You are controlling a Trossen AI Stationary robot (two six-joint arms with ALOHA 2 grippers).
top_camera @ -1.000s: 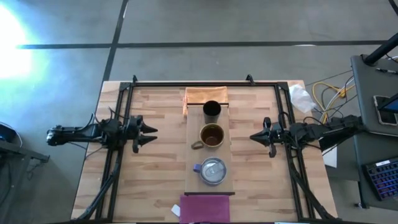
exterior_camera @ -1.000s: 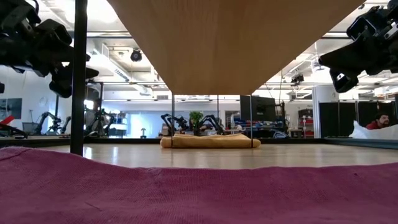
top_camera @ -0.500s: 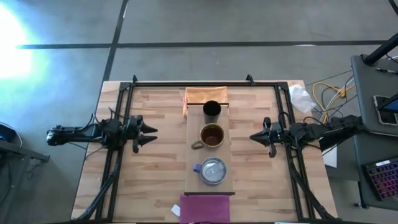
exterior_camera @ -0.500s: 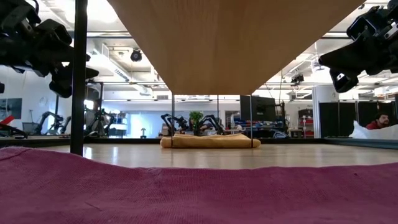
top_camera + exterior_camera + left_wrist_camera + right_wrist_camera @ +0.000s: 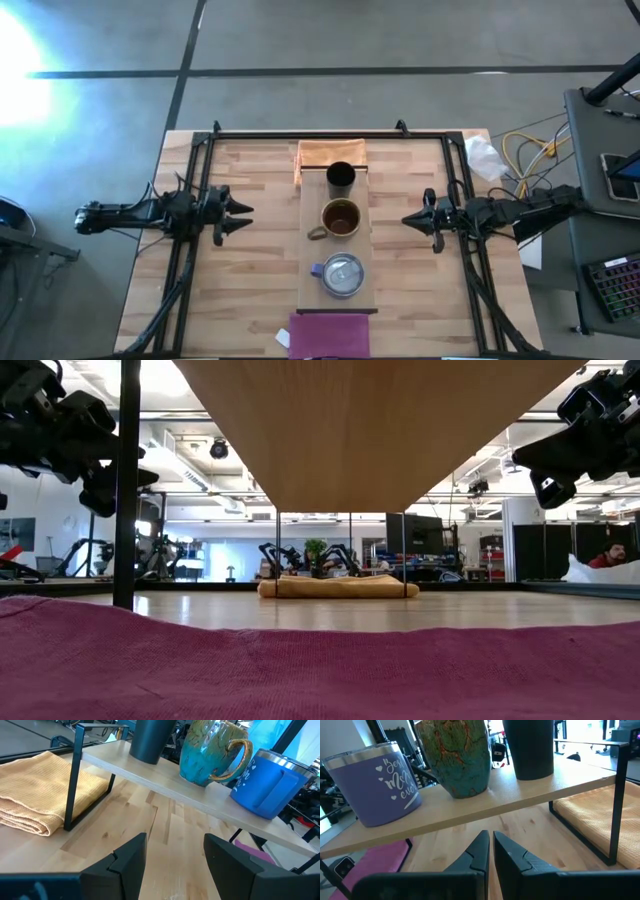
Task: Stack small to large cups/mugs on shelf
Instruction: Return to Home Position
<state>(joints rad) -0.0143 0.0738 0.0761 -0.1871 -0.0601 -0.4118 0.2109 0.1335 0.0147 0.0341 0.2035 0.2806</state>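
Note:
The light-wood shelf [image 5: 338,250] stands on thin black legs in the table's middle. Three vessels stand on it on their bases, in a row. A small dark cup [image 5: 340,177] is farthest, a brown-inside, teal-glazed handled mug [image 5: 340,218] is in the middle, and a blue lidded mug [image 5: 343,274] is nearest. They also show in the left wrist view: the cup [image 5: 150,740], the mug [image 5: 210,752] and the blue mug [image 5: 270,782]. My left gripper [image 5: 243,213] is open left of the shelf. My right gripper [image 5: 406,219] is shut right of it. Both are empty.
A folded orange cloth [image 5: 332,152] lies just beyond the shelf's far end. A magenta cloth [image 5: 330,335] lies at the table's near edge. A black frame [image 5: 330,133] runs along the table's far side. A white crumpled bag [image 5: 484,155] lies at the far right corner.

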